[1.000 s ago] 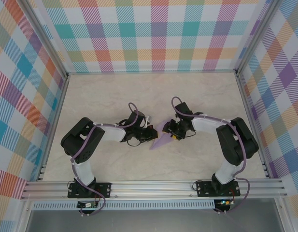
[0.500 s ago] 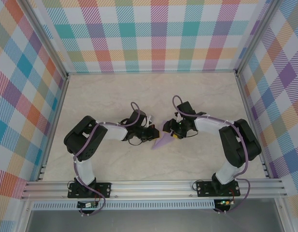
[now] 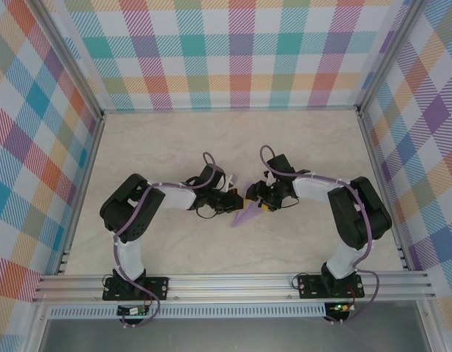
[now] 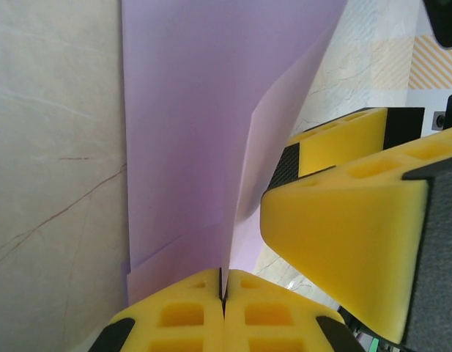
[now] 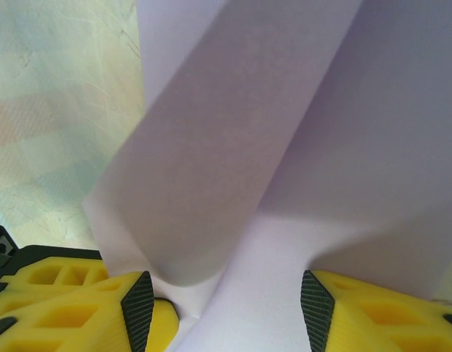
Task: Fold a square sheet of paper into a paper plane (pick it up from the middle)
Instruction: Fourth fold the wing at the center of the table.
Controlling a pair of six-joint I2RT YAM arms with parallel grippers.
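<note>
The lavender sheet of paper [image 3: 247, 214], folded into a narrow pointed shape, sits mid-table between both grippers. My left gripper [image 3: 233, 203] is shut on it: its yellow pads [image 4: 189, 312] pinch the upright centre fold of the paper [image 4: 182, 110], with flaps spreading to either side. My right gripper [image 3: 257, 199] faces it from the right and stands open. Its jaws straddle the paper [image 5: 284, 147], a curled flap rising between them, and the ribbed pads [image 5: 138, 308] are clear of the sheet. Close beside the left gripper [image 4: 223, 290] loom the right gripper's yellow fingers [image 4: 343, 235].
The marble-look tabletop [image 3: 167, 147] is walled in by aluminium rails and plaid panels [image 3: 226, 51]. Both arms bend inward from their bases at the near edge, with cables looping above the wrists.
My left gripper has slid a little to the right with the paper, which now looks narrower and more gathered. The right gripper's jaws have widened slightly around it.
</note>
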